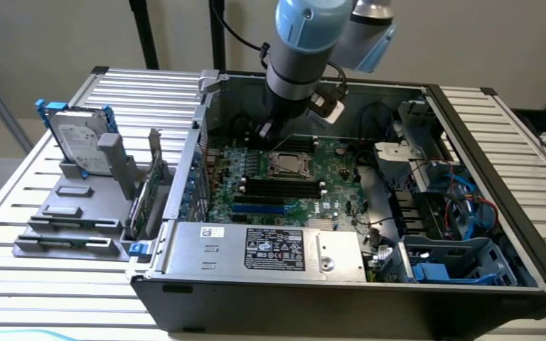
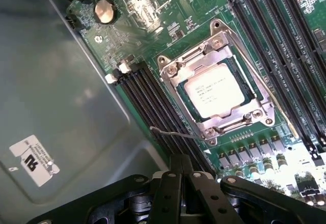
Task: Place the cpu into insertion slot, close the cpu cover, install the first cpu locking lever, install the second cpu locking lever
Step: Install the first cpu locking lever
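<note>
The cpu (image 2: 214, 90) lies flat in the insertion slot (image 2: 179, 87) on the green motherboard (image 2: 168, 10), its pale silvery top with print facing up. The cpu cover (image 2: 227, 115) is folded down over it, framing the chip through its window. A thin wire locking lever (image 2: 173, 133) sticks out free from the socket corner closest to my fingers. My gripper (image 2: 181, 164) hovers just off that corner, above the long black memory slots (image 2: 147, 89), black fingers together and holding nothing. In the exterior view the gripper (image 1: 265, 132) hangs over the socket (image 1: 287, 165).
The grey case wall (image 2: 56, 96) with a white sticker (image 2: 31, 159) rises close beside the gripper. A coin battery (image 2: 104, 11) sits on the board. More memory slots (image 2: 275, 40) flank the socket. Inside the case, the power supply (image 1: 264, 249); outside, a drive bracket (image 1: 83, 142).
</note>
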